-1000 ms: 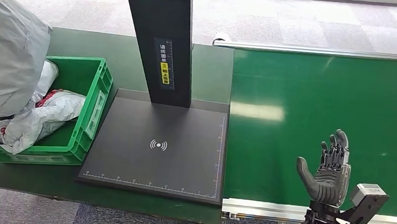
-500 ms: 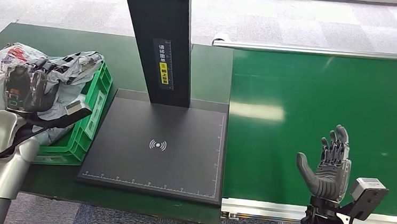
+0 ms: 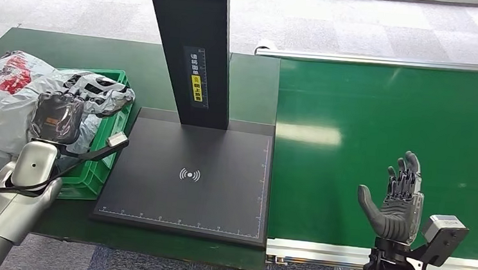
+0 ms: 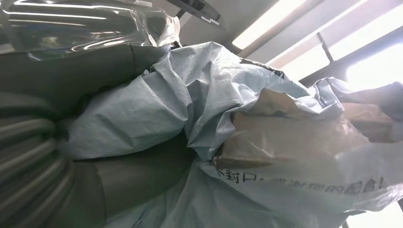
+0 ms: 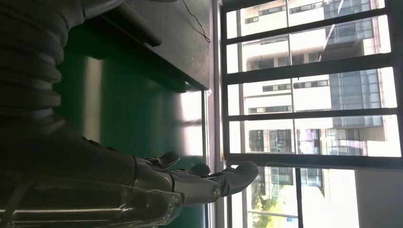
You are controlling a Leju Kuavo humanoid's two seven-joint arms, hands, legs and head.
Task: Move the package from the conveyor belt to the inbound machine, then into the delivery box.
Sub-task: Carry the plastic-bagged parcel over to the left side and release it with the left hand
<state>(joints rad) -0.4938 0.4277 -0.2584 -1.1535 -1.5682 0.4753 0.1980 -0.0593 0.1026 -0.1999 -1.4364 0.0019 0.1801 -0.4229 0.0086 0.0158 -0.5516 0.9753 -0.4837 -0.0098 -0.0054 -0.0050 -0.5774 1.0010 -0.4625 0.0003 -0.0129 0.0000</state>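
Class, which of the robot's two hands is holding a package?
The left hand, gripping a grey package over the green crate; the right hand is open, empty.

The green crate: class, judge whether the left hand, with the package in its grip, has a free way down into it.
Probably yes. The left hand holds the grey package right over the green crate; nothing stands between them, though bags already inside leave little room.

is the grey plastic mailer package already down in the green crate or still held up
Held: the left hand grips the crumpled grey plastic package over the green plastic crate. Whether it already rests on the bags inside, I cannot tell.
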